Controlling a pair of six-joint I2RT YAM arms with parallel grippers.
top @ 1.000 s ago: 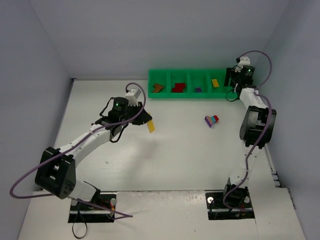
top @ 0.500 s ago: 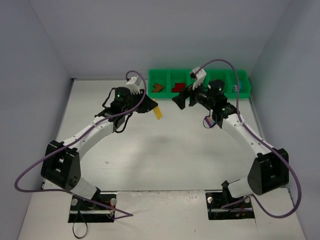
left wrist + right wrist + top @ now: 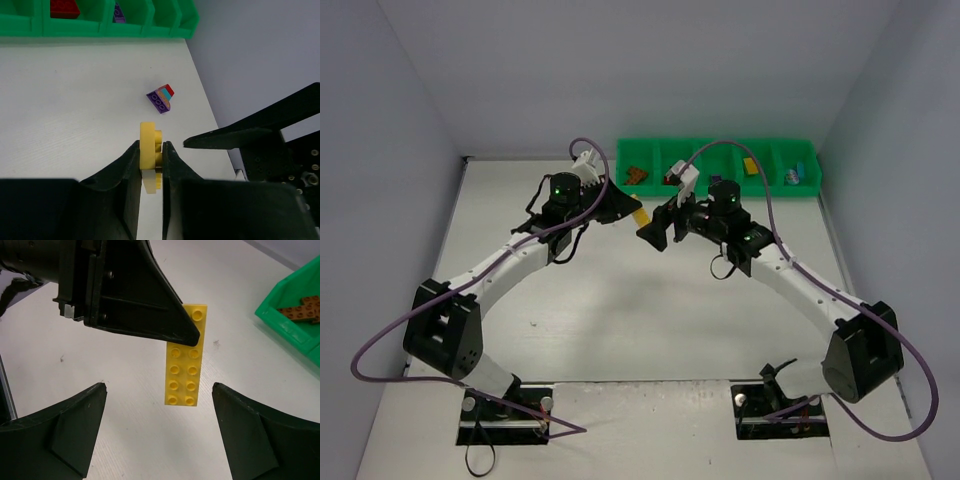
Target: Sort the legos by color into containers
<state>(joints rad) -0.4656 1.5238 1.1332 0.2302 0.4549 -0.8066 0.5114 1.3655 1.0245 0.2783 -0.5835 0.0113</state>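
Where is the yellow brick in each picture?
Top external: yellow brick just left of centre, at the tip of the left gripper.
Left wrist: yellow brick low centre, pinched between the fingers.
Right wrist: yellow brick centre, studs showing, ahead of the open right gripper.
Shared landmark: green tray, along the top in the left wrist view, at the right edge in the right wrist view.
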